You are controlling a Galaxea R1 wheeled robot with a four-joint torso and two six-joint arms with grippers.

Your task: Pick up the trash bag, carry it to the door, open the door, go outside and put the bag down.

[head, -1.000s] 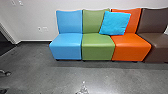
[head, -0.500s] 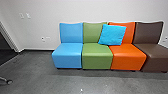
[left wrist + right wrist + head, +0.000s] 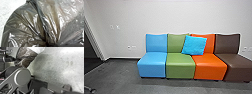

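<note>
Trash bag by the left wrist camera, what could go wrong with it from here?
The trash bag looks like thin, shiny plastic pulled into tight creases where it bunches together, so it might tear or slip there.

It could also swing or rub if the robot drives too close to the row of chairs, such as the blue chair.

A caster on the floor at the robot's left might get bumped, or perhaps snag the bag, if it heads that way.
</note>
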